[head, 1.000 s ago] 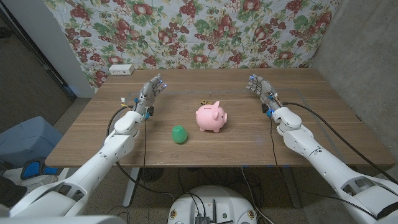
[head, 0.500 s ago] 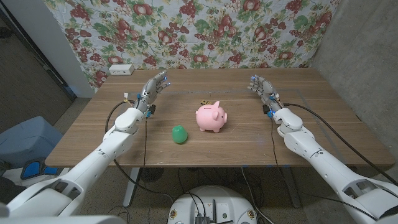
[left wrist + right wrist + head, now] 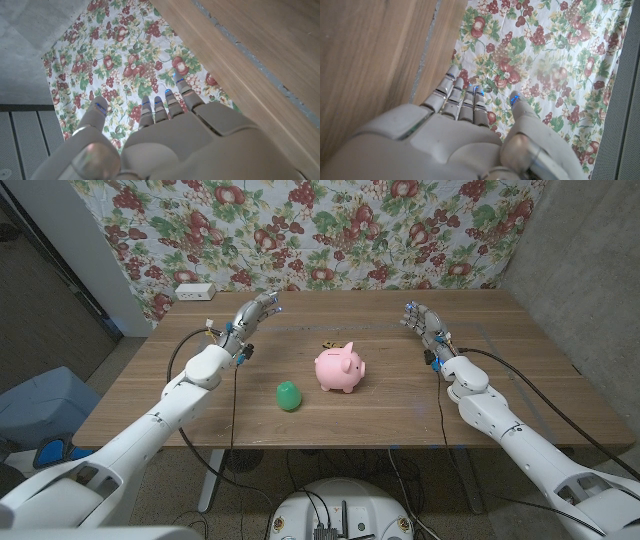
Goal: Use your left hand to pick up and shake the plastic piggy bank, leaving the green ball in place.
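Left hand (image 3: 255, 314) has swung toward piggy bank (image 3: 339, 368), fingers apart w/ nothing held, so reach starts; green ball (image 3: 289, 395) untouched

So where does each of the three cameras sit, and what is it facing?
Head view: on the robot's head, looking down over the table at the piggy bank and ball; both arms, left hand, right hand.
Left wrist view: behind the left hand, facing the floral cloth.
Right wrist view: behind the right hand, facing that cloth.
Shared: cloth and wooden table.
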You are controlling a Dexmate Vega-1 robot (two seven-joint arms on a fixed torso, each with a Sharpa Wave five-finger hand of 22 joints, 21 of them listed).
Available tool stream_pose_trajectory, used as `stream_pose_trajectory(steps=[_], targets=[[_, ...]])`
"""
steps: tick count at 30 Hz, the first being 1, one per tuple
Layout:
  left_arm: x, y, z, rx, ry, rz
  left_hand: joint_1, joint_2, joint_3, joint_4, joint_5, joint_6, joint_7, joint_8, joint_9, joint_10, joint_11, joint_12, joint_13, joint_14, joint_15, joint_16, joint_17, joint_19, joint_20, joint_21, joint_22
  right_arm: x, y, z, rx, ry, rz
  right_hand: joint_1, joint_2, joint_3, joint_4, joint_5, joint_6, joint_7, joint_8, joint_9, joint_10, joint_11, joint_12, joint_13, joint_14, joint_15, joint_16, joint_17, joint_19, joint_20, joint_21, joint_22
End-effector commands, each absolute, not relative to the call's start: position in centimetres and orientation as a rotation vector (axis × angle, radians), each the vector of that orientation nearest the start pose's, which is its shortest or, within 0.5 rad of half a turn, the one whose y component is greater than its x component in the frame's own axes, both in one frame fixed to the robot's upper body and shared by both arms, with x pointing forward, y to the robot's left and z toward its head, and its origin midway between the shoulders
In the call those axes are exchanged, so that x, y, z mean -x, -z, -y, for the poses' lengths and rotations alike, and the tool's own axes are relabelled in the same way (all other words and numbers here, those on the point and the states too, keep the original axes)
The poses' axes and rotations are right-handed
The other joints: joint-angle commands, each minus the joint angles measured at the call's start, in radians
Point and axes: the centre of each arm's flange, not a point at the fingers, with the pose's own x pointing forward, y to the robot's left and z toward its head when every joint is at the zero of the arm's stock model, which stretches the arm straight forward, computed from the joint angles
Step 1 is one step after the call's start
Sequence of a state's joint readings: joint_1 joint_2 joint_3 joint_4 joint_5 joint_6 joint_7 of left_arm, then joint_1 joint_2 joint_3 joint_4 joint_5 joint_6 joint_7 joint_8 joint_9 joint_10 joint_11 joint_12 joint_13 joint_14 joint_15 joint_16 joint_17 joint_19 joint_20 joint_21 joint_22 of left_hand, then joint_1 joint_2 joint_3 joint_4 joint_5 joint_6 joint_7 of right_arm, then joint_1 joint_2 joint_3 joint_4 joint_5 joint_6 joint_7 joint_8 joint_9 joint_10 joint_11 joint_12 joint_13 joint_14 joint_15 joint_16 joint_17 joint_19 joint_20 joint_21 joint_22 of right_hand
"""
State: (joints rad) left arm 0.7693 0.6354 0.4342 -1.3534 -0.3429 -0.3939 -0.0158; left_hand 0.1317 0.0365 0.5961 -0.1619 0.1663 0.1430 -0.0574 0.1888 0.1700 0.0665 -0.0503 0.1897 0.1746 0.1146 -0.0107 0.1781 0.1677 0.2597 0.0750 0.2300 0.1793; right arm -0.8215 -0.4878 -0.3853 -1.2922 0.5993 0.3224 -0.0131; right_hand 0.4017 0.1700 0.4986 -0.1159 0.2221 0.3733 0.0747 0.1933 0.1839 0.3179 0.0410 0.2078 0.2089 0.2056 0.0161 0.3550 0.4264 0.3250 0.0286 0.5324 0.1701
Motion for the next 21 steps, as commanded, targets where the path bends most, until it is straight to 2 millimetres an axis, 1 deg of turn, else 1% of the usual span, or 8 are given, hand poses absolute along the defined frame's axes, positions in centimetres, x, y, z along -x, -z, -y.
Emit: stream_pose_trajectory(steps=[1,6,8,17,21], targets=[[-61.5,-4.6,-27.0,-0.575,0.257,0.814,-0.001,-0.011,-0.007,-0.002,0.003,0.007,-0.005,0.002,0.005,0.006,-0.003,0.005,0.003,0.006,0.000,0.007,0.002,0.006,0.001,0.001,0.002,-65.3,2.1,28.1,-0.025,-0.181,0.639,0.013,0.001,0.002,-0.007,0.006,0.007,0.005,0.003,0.005,0.010,0.003,0.006,0.004,0.009,0.002,0.000,0.002,0.008,0.004,-0.002,0.005],[-61.1,-5.0,-26.6,-0.623,0.270,0.823,-0.002,-0.014,-0.009,-0.003,0.004,0.007,-0.006,0.001,0.005,0.007,-0.005,0.004,0.003,0.008,0.001,0.007,0.002,0.007,0.002,0.000,0.002,-65.4,2.1,28.0,-0.031,-0.179,0.641,0.014,0.001,0.002,-0.009,0.006,0.008,0.005,0.003,0.005,0.011,0.003,0.006,0.004,0.008,0.002,-0.001,0.001,0.006,0.004,-0.004,0.005],[-61.0,-5.2,-26.4,-0.647,0.272,0.827,-0.002,-0.015,-0.009,-0.003,0.004,0.008,-0.007,0.001,0.005,0.008,-0.004,0.005,0.003,0.009,0.000,0.007,0.002,0.007,0.002,0.000,0.002,-65.4,2.1,28.0,-0.037,-0.178,0.641,0.015,0.001,0.002,-0.009,0.007,0.008,0.005,0.003,0.005,0.011,0.006,0.006,0.004,0.009,0.002,-0.001,0.001,0.007,0.004,-0.004,0.005],[-60.0,-5.9,-25.4,-0.755,0.286,0.862,-0.003,-0.019,-0.011,-0.004,0.004,0.011,-0.009,0.001,0.005,0.015,-0.003,0.006,0.003,0.016,-0.003,0.007,0.002,0.011,0.003,-0.001,0.002,-65.5,2.3,28.0,-0.045,-0.174,0.648,0.015,0.001,0.002,-0.011,0.007,0.008,0.006,0.003,0.005,0.011,0.004,0.006,0.004,0.009,0.003,-0.001,0.000,0.009,0.004,-0.006,0.005],[-59.6,-6.2,-25.0,-0.800,0.291,0.878,-0.004,-0.020,-0.012,-0.004,0.005,0.011,-0.010,0.001,0.005,0.016,-0.006,0.006,0.003,0.017,-0.004,0.007,0.002,0.012,0.003,-0.002,0.002,-65.4,2.4,28.0,-0.045,-0.173,0.652,0.016,0.001,0.001,-0.011,0.008,0.008,0.006,0.003,0.005,0.012,0.004,0.006,0.004,0.009,0.004,-0.002,-0.001,0.008,0.005,-0.007,0.005]])
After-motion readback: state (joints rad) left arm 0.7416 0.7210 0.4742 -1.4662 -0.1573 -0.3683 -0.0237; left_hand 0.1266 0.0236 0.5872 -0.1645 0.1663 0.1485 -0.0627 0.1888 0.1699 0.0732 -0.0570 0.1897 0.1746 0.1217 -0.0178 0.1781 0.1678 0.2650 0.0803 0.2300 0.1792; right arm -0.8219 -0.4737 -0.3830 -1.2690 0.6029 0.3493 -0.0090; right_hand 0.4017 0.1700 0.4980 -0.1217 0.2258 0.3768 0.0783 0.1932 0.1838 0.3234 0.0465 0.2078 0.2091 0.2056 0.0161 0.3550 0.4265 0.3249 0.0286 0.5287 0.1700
